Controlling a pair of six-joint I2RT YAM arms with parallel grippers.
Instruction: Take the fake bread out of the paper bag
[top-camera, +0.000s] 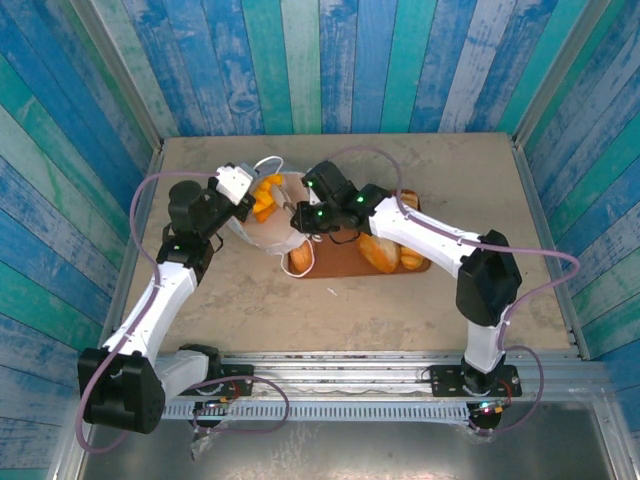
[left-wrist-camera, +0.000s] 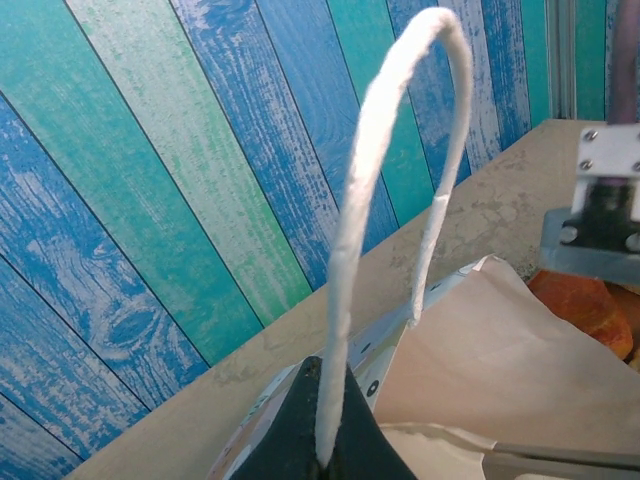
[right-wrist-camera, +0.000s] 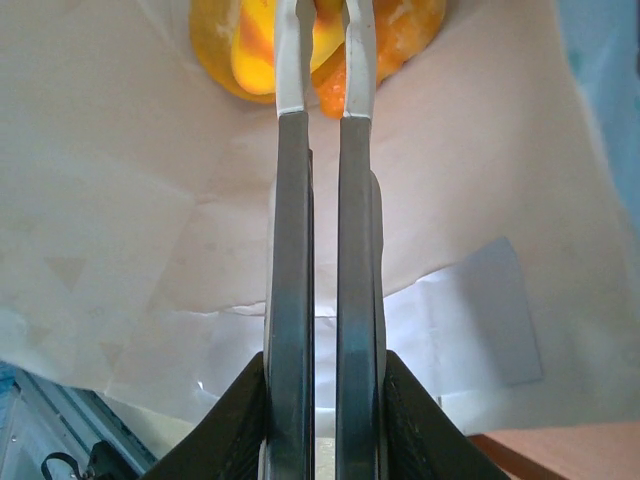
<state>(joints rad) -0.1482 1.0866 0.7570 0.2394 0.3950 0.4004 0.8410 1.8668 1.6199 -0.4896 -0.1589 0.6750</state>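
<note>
Inside bag (top-camera: 265, 232), my right end effector (right-wrist-camera: 322, 50) near-together at bread (right-wrist-camera: 410, 30), grip unclear; left end effector (left-wrist-camera: 322, 445) clamped on handle (left-wrist-camera: 370, 160). Next: confirm hold, lift.

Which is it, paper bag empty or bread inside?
Not empty: orange fake bread lies inside the paper bag, at the tips of the right gripper, and the top view shows it in the bag's mouth.

One paper bag (top-camera: 266, 228), one tray (top-camera: 340, 268), two arms (top-camera: 158, 292) (top-camera: 432, 236), about four fake bread pieces (top-camera: 378, 250) outside the bag
</note>
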